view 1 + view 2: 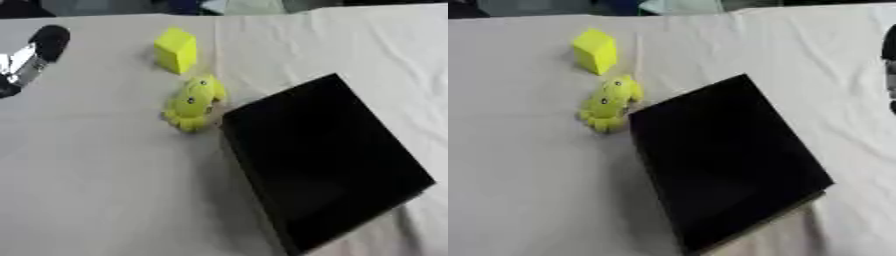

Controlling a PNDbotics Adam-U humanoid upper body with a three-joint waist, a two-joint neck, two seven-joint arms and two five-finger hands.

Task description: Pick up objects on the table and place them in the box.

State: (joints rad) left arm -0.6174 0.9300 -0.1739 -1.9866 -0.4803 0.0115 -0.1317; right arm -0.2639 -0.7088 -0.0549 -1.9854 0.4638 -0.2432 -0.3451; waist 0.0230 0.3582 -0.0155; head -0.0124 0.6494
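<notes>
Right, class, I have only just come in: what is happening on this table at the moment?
Nothing is being held yet. A yellow block and a yellow-green soft toy lie on the white cloth, the toy close to the corner of the black box, which looks empty. The robot's left hand shows at the far left edge, away from both. Something dark at the right eye view's right edge may be the right arm.

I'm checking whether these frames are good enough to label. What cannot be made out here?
- Left hand: left eye view, cut off by the left edge; finger pose unclear.
- Right hand: right eye view, only a dark sliver at the right edge.
- Black box: its inside is uniformly dark, contents indiscernible.
- Yellow plush toy: blurred, details unreadable.
</notes>
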